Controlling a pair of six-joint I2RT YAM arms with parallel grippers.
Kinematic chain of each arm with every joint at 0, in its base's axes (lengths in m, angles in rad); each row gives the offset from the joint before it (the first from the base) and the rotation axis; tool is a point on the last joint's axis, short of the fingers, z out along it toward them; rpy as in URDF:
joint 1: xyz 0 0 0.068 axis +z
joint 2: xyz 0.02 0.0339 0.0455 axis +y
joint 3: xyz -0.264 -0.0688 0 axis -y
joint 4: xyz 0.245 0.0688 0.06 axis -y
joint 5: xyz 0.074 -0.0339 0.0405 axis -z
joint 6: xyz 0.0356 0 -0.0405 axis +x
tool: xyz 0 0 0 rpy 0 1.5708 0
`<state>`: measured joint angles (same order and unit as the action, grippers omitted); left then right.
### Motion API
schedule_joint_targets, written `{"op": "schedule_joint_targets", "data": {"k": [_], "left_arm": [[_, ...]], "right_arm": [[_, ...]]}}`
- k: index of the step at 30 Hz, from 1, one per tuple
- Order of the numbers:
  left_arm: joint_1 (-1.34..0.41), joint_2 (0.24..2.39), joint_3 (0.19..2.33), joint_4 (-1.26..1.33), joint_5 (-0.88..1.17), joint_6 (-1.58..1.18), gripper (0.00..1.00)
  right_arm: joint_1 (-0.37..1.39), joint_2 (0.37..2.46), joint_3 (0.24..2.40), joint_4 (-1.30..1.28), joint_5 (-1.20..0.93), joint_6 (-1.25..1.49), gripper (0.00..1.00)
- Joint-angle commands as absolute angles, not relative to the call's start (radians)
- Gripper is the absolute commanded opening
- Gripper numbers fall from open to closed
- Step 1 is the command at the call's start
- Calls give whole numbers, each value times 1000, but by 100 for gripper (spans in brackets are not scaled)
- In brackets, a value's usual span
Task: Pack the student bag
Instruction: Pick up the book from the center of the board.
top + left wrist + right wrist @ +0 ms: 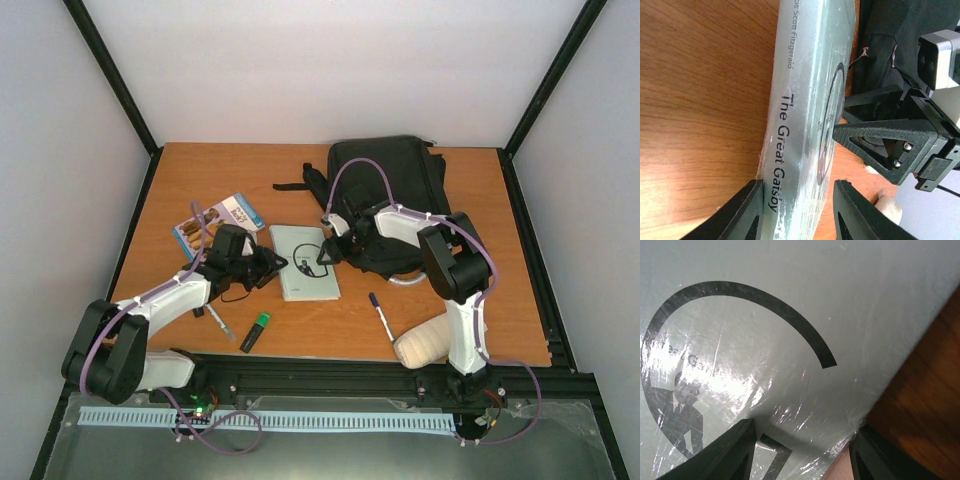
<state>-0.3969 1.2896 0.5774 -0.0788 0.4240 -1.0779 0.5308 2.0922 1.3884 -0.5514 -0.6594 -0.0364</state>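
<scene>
Bright, even light, with glare streaking the shrink-wrapped book point(730, 385).

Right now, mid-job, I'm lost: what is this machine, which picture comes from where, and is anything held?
Two white-and-black robot arms stand at a brown wooden table. The wide picture looks down from above; the other two come from wrist cameras. On the table lie a large black fabric backpack, a pale grey paperback book, a blue booklet, a green highlighter, a blue-capped pen and a cream padded pouch. The left arm's fingers straddle the book's spine; the right arm's fingers flank its long side edge. Neither grips anything.
</scene>
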Motion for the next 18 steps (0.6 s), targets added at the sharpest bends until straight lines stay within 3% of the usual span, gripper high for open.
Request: {"op": "schedule_joint_targets", "data": {"k": [1, 10, 11, 15, 18], "left_arm": [[-424, 1241, 684, 237, 618, -1041, 38], [-424, 1237, 709, 234, 641, -1024, 39], [-424, 1242, 700, 250, 640, -1039, 42], [-425, 1262, 671, 311, 625, -1083, 78], [-424, 1278, 680, 271, 602, -1061, 83]], "right_arm": [[587, 2193, 1341, -602, -583, -67, 52], [585, 2185, 1342, -606, -590, -72, 53], [585, 2185, 1343, -607, -592, -72, 53], [586, 2184, 1347, -618, -614, -83, 53], [586, 2182, 1348, -623, -626, -90, 55]]}}
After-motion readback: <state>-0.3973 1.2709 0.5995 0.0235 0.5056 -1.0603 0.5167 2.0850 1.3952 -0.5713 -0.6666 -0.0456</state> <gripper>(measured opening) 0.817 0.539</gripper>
